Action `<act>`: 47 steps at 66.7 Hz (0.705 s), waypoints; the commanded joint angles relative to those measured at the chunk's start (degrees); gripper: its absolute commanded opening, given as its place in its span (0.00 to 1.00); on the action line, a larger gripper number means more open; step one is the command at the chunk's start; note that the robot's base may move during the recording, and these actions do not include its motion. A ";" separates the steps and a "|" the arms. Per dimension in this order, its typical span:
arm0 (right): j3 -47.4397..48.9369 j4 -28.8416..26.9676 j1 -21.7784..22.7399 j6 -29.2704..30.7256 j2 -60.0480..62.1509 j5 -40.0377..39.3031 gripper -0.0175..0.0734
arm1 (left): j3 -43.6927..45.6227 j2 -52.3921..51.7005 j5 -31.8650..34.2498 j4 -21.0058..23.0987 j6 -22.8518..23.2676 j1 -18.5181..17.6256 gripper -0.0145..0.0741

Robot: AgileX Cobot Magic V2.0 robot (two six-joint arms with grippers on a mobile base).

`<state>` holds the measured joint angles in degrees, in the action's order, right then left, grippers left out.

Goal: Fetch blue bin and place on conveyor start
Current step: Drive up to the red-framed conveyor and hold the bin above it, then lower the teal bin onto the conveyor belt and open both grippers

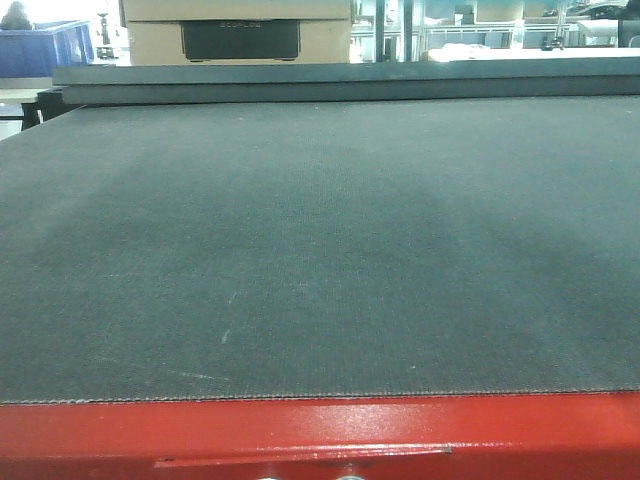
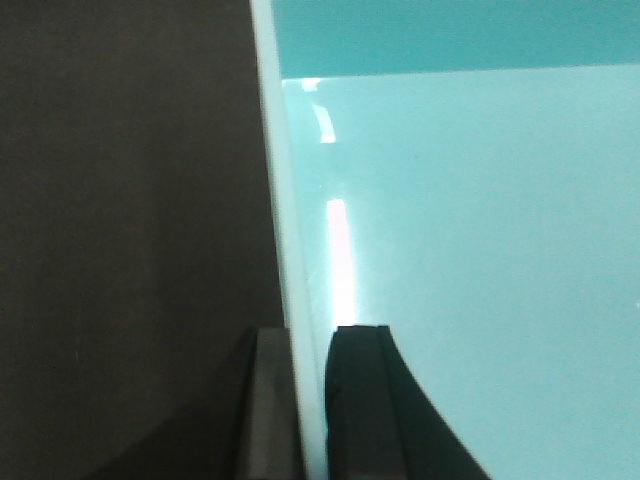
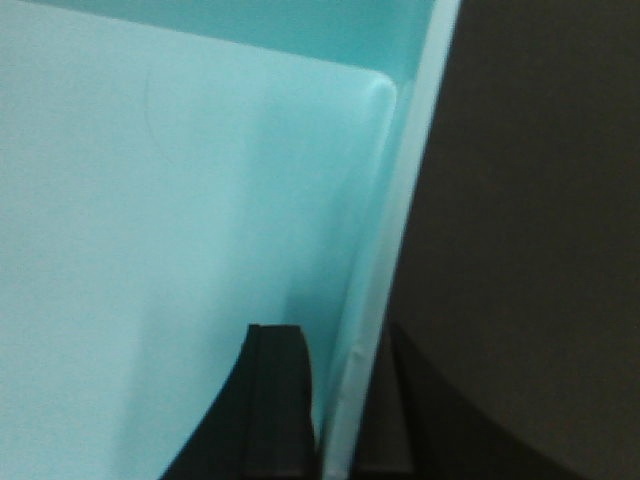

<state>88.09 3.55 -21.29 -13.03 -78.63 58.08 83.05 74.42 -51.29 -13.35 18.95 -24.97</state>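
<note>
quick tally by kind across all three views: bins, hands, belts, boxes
light aqua bin: 1
dark blue bin: 1
hands clamped on the aqua bin's wall: 2 (left hand, right hand)
conveyor belt: 1
cardboard box: 1
total: 6

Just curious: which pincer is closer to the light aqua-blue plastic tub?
Neither: both touch it. The left pincer straddles and clamps a wall of the light aqua-blue plastic tub; the right pincer does likewise.
</note>
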 commanded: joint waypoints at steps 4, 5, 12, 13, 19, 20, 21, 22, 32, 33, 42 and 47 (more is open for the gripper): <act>-5.46 -2.59 -0.71 1.60 -1.48 -6.47 0.02 | -8.59 -0.14 9.47 3.14 -0.13 -0.94 0.04; -6.04 -2.59 -0.58 1.60 -1.91 -7.09 0.02 | -9.51 0.01 10.43 3.14 -0.13 -0.94 0.04; -9.10 -2.48 -0.60 1.60 -4.32 -10.76 0.02 | -14.28 2.23 15.78 3.14 -0.13 -0.94 0.04; -9.40 -2.48 -0.60 1.60 -4.74 -11.18 0.02 | -14.66 2.73 16.04 3.14 -0.13 -0.94 0.04; -9.58 -2.48 -0.60 1.60 -7.70 -11.90 0.02 | -14.90 6.24 16.46 3.03 -0.13 -0.94 0.04; -9.58 -2.48 -0.60 1.60 -8.24 -12.16 0.02 | -14.90 7.08 16.61 3.03 -0.13 -0.94 0.04; -9.58 -2.48 -0.60 1.60 -8.73 -12.34 0.02 | -14.90 7.66 16.94 3.03 -0.13 -0.94 0.04; -9.58 -2.48 -0.60 1.60 -9.23 -12.47 0.02 | -14.90 8.23 17.09 2.87 -0.13 -0.94 0.04; -9.58 -1.76 -0.48 1.60 -14.72 -14.73 0.02 | -14.90 12.89 17.87 2.68 -0.13 -0.94 0.04; -9.58 -1.76 -0.48 1.60 -15.18 -14.92 0.02 | -14.90 13.20 17.98 2.68 -0.13 -0.94 0.04; -9.58 -1.76 -0.48 1.60 -18.80 -15.69 0.03 | -14.90 15.38 19.37 2.75 -0.13 -0.03 0.04; -9.58 -1.76 -0.48 1.60 -20.27 -15.73 0.07 | -14.90 15.80 19.57 2.75 -0.13 0.67 0.04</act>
<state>78.17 6.38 -20.41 -13.03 -98.00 47.97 67.68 90.16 -39.08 -14.31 19.55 -23.51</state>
